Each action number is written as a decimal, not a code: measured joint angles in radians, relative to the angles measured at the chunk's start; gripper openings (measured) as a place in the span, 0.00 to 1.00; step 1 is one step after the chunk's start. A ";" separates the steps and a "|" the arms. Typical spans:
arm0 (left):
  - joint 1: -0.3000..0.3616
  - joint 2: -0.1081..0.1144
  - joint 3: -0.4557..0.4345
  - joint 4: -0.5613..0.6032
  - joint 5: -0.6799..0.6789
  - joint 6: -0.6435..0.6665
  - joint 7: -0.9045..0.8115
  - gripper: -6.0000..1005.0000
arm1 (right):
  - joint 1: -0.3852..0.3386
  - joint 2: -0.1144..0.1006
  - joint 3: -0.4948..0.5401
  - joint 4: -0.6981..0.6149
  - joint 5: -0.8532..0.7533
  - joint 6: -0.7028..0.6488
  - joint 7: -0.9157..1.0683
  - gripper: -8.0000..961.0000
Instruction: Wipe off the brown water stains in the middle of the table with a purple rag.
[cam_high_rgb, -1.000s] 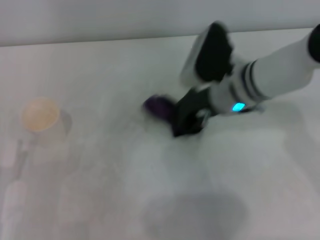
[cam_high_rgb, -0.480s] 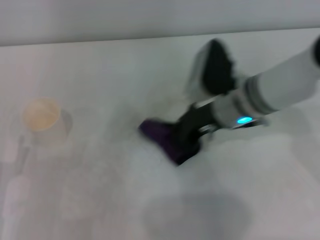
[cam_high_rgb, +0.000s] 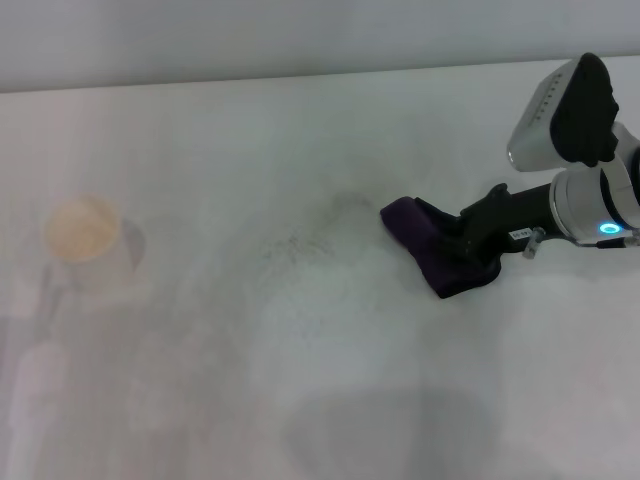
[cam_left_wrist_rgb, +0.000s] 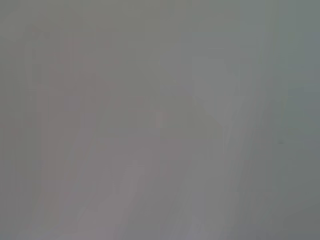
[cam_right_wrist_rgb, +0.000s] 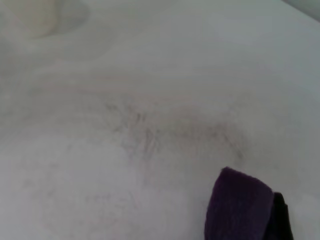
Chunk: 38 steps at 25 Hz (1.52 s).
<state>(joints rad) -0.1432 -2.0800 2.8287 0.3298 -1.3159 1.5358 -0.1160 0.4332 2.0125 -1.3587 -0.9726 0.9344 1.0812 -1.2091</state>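
Note:
The purple rag (cam_high_rgb: 436, 253) lies bunched on the white table (cam_high_rgb: 200, 400), right of the middle. My right gripper (cam_high_rgb: 458, 240) is shut on its right end and holds it down on the tabletop. The rag also shows in the right wrist view (cam_right_wrist_rgb: 239, 209). Where the brown water stains were, only faint greyish-brown smeared streaks (cam_high_rgb: 305, 238) show, to the left of the rag; they also show in the right wrist view (cam_right_wrist_rgb: 145, 136). No tan puddle is visible. My left gripper is out of view; the left wrist view shows only a blank grey surface.
A white paper cup (cam_high_rgb: 85, 243) with tan liquid stands at the left of the table, and it also shows in the right wrist view (cam_right_wrist_rgb: 32, 17). The table's far edge (cam_high_rgb: 300, 78) meets a grey wall.
My right gripper has dragged the rag from the middle of the table toward the front and then well to the right. Faint smears now show where the rag was.

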 joint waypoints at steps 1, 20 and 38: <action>-0.002 0.000 0.000 0.000 0.000 0.000 0.000 0.88 | -0.007 0.001 0.002 -0.005 0.020 0.001 -0.013 0.17; -0.027 0.000 0.000 -0.011 0.000 0.000 -0.002 0.88 | -0.031 0.000 0.742 0.720 1.164 0.445 -0.955 0.84; -0.063 -0.003 0.001 -0.036 -0.002 -0.012 -0.014 0.88 | -0.002 0.014 0.795 0.981 1.298 0.122 -1.646 0.90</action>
<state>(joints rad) -0.2061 -2.0832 2.8296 0.2938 -1.3178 1.5238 -0.1301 0.4310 2.0262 -0.5636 0.0084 2.2321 1.2030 -2.8555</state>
